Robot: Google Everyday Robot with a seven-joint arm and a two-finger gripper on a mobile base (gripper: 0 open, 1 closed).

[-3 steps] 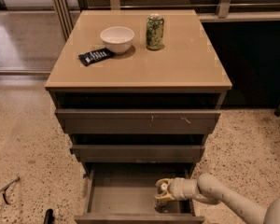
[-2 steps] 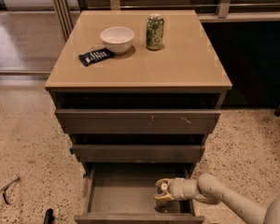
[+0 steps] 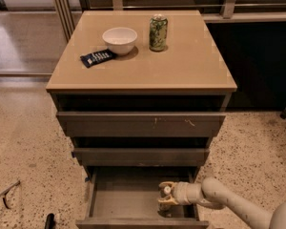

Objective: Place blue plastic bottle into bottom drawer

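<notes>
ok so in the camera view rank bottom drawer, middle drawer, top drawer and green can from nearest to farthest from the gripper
The gripper sits low on the right.
1. bottom drawer: around the gripper.
2. middle drawer: directly above.
3. top drawer: higher still.
4. green can: up top, at the back.

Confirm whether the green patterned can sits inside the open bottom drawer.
No, the green patterned can stands on the tan cabinet top beside the white bowl, while the pincer is inside the grey bottom drawer.
</notes>
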